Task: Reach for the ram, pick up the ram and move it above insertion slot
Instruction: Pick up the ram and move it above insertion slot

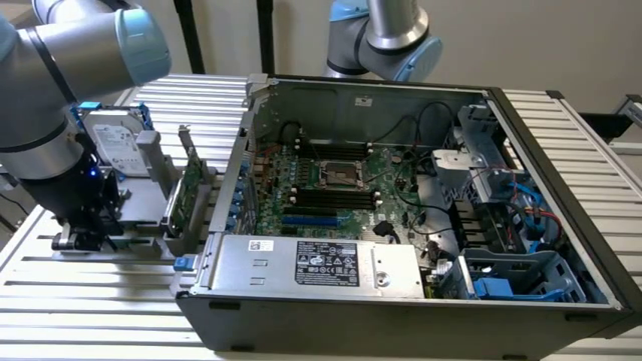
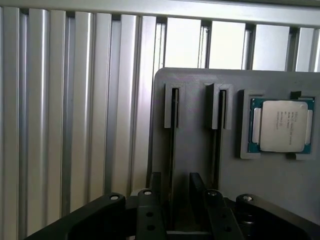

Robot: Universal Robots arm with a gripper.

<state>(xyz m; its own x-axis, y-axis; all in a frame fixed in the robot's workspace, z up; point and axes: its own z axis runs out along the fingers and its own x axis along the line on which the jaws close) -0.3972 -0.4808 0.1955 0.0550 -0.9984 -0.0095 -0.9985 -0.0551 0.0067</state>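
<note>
The ram (image 2: 173,131) stands on edge in a narrow slot of a grey holder (image 2: 195,95), so in the wrist view it shows as little more than a thin dark line running down the slot. A second slot (image 2: 220,125) just beside it holds a similar thin edge, and a processor chip (image 2: 280,125) sits in a square pocket beyond that. The gripper (image 2: 175,176) straddles the first slot with its two dark fingers (image 2: 155,184) set narrowly apart, one on each side of the ram. Daylight shows between pad and board, so nothing is held yet. The likely trouble is an off-centre close: the stick looks nearer one finger, so that pad would arrive first and could tilt the board or wedge it against the slot wall. A shallow pinch on so thin an edge could also slip, and a lift that is not straight could bind. In the exterior view the gripper (image 1: 86,237) hangs low at the lower left of the frame, wrist pointing straight down over the holder. The expansion card (image 1: 180,199) stands between it and the open computer case (image 1: 561,158).
</note>
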